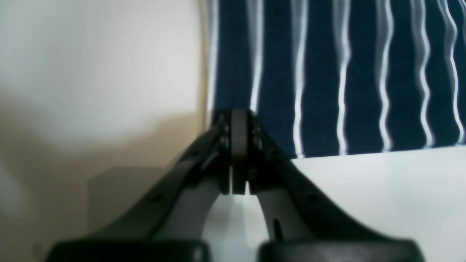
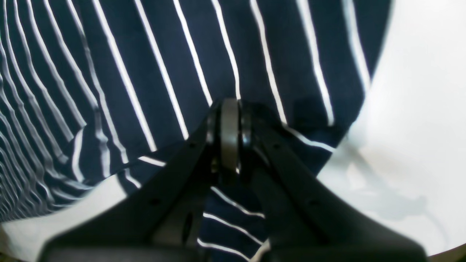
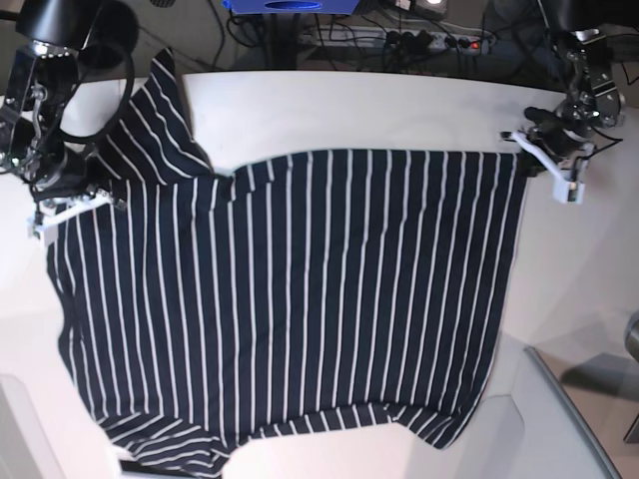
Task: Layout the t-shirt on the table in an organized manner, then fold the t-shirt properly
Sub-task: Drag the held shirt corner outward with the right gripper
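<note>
The t-shirt, dark navy with thin white stripes, lies spread across the white table, one sleeve pointing to the far left. My left gripper is shut at the shirt's far right corner. In the left wrist view its closed gripper meets the shirt's corner above the table. My right gripper is shut on the shirt's left edge near the sleeve. In the right wrist view that gripper pinches the striped fabric, which also lies under the fingers, with the table to the right.
A power strip with cables and a blue object lie beyond the table's far edge. A grey slanted panel stands off the front right corner. The shirt's bottom left part reaches the table's front edge.
</note>
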